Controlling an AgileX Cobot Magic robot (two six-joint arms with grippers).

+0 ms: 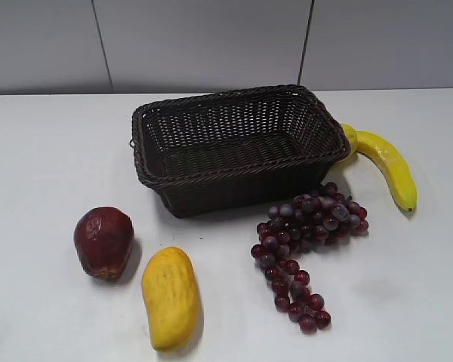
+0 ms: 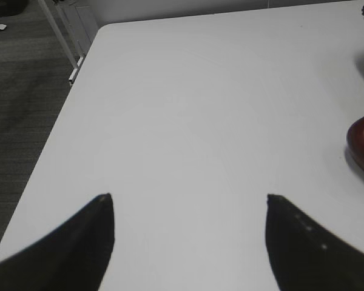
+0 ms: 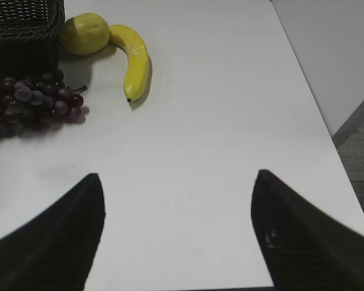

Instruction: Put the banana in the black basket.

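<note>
Hovering with my right gripper [image 3: 177,182] spread and empty, I face the banana [image 3: 135,63] beside the black basket [image 3: 24,27]; my left gripper [image 2: 190,203] gapes idle too.

Left gripper [image 2: 189,197]: two matte black fingers, broad at the lower frame edge and tapering to blunt, slightly brownish tips; the right-hand finger [image 2: 309,242] carries a row of small pale dots along its inner face. Right gripper [image 3: 178,176]: two similar black tapered fingers with a finely textured surface; the right-hand finger [image 3: 303,236] bears a small pale mark.
</note>
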